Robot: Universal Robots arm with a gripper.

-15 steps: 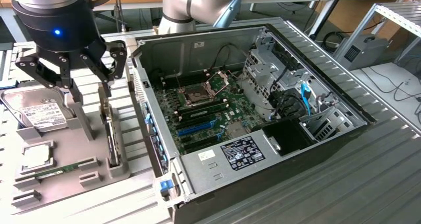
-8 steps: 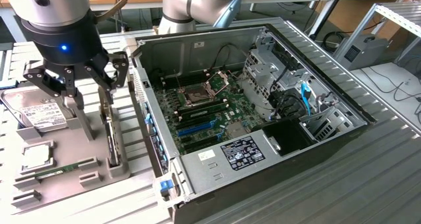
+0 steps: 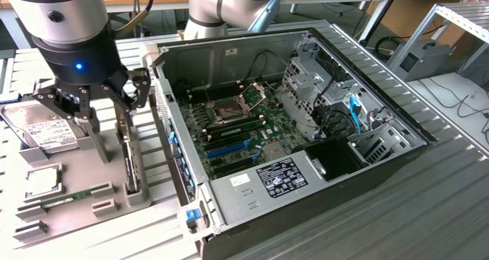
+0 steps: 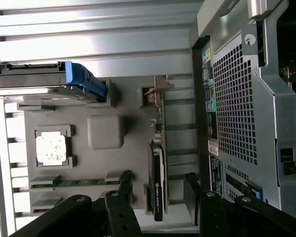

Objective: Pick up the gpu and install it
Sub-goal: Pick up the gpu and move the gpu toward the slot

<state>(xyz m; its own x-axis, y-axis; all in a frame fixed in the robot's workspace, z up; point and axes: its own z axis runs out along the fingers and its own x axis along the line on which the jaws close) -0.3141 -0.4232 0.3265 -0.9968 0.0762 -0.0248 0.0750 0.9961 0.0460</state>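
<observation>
The jaws stand wide open and hold nothing; the gripper hangs over the grey holder at the exterior view's left. In the wrist view one finger lies on each side of the gpu, with a gap showing at both sides. The gpu stands on its edge in a slot of the holder, its black cooler face side-on and its silver end bracket at the end away from the fingers; it is not installed.

The slot runs along the holder's edge closest to the computer case, so the case's perforated rear wall stands just beside the card and near the finger on that side. On the other side of the card the holder carries a narrow RAM stick, a square processor and, further off, a hard drive with a blue clip at its end.

The case lies open on the ribbed metal table, its motherboard exposed; bundled cables sit towards the exterior view's right.
</observation>
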